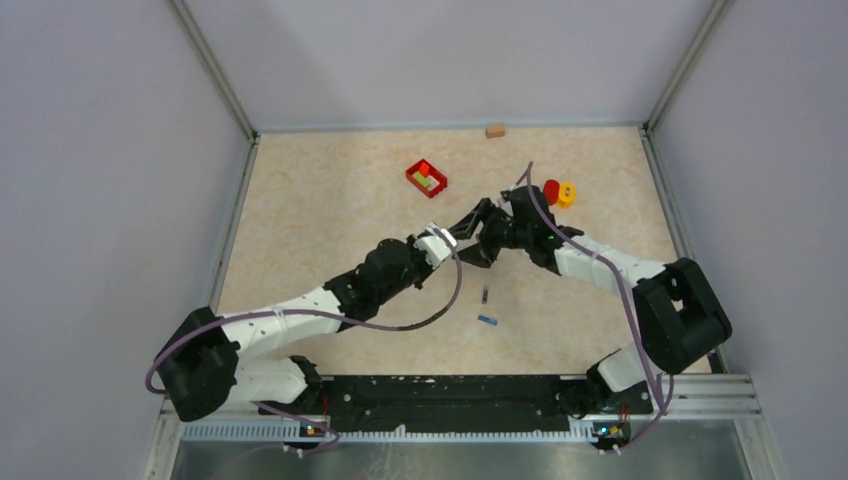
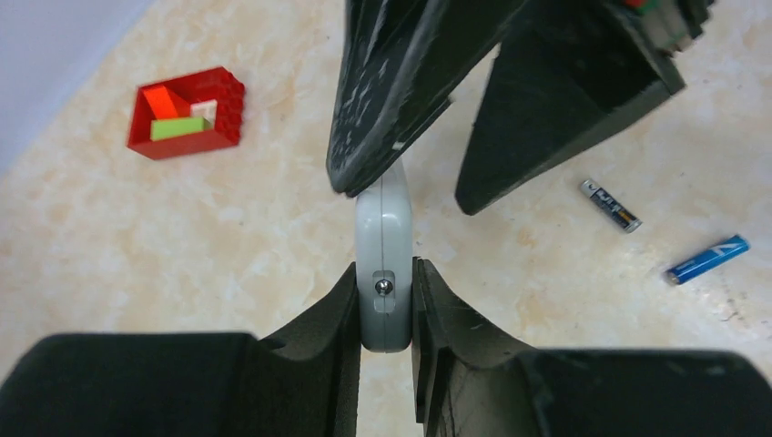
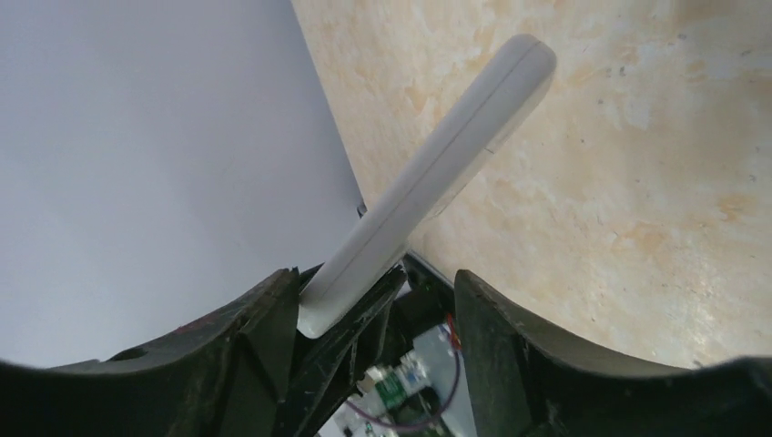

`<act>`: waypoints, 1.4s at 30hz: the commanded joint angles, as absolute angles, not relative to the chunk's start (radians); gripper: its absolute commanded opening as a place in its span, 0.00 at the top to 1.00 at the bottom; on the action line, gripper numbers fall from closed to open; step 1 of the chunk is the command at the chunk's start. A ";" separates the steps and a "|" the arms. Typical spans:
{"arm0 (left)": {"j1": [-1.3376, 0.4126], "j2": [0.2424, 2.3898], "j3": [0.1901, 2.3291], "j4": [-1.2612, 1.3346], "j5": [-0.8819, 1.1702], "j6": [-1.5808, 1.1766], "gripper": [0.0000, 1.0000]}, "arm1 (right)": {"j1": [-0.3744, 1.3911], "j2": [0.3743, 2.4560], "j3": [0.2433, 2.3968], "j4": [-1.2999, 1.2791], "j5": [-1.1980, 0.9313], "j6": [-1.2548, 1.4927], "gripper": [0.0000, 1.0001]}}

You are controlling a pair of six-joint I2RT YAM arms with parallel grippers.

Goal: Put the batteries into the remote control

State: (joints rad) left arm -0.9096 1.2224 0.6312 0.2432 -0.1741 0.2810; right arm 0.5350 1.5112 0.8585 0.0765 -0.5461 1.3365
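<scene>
beige bench: left fingers clamp the remote, right fingers open around it; dark battery, blue battery, red tray nearby.

Red brick tray, wooden block, beige table

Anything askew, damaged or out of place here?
Nothing damaged or spilled. The remote is held in the air, clamped at one end by the left gripper; the right gripper stands open by the same end. A dark battery and a blue battery lie loose on the table.
</scene>
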 commanded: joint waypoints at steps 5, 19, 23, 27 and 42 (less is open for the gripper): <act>-0.634 1.213 0.740 0.188 0.172 -0.075 1.00 | 0.517 1.307 0.725 0.234 -0.421 1.228 0.23; -0.371 1.284 1.028 -0.009 0.833 -0.492 1.00 | 0.515 1.152 0.681 0.409 -0.457 0.906 0.13; -0.311 1.305 1.056 0.038 1.049 -0.526 1.00 | 0.515 1.135 0.681 0.451 -0.491 0.892 0.13; -0.243 1.289 1.049 0.085 1.148 -0.575 1.00 | 0.515 1.118 0.688 0.480 -0.553 0.897 0.13; -0.185 1.235 1.009 0.355 1.319 -0.811 0.98 | 0.518 1.243 0.715 1.006 -0.835 1.105 0.52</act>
